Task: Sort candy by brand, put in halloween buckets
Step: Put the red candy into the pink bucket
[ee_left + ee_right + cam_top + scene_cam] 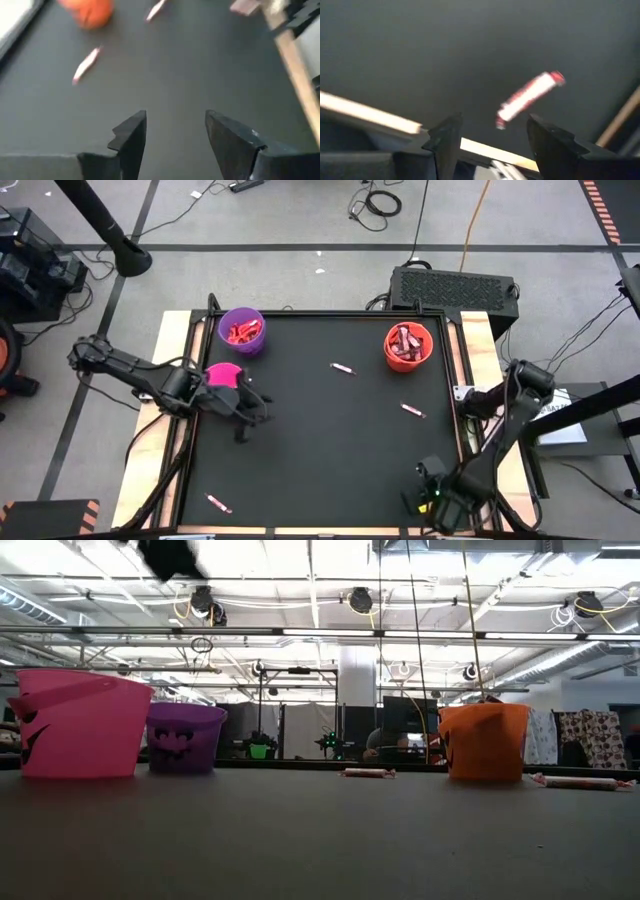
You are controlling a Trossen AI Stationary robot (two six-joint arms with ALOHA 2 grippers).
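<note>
The left gripper (243,417) hangs spread and empty beside the magenta-pink plastic bucket (222,374) — the thin pinkish-white wrapped candy stick (343,368) lies farther across the black tabletop (320,450), toward the right gripper (425,485), also spread, empty.

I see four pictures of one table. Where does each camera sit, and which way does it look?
High view: overhead, straight down on the black table, both arms and three buckets.
Low view: table height, looking across; pink bucket, purple bucket, orange bucket; no arm clearly shows.
Left wrist view: on the left arm, past its open fingers toward the orange bucket.
Right wrist view: on the right arm, past its open fingers at a pinkish-white candy stick.
The high and low views share all three buckets.
</note>
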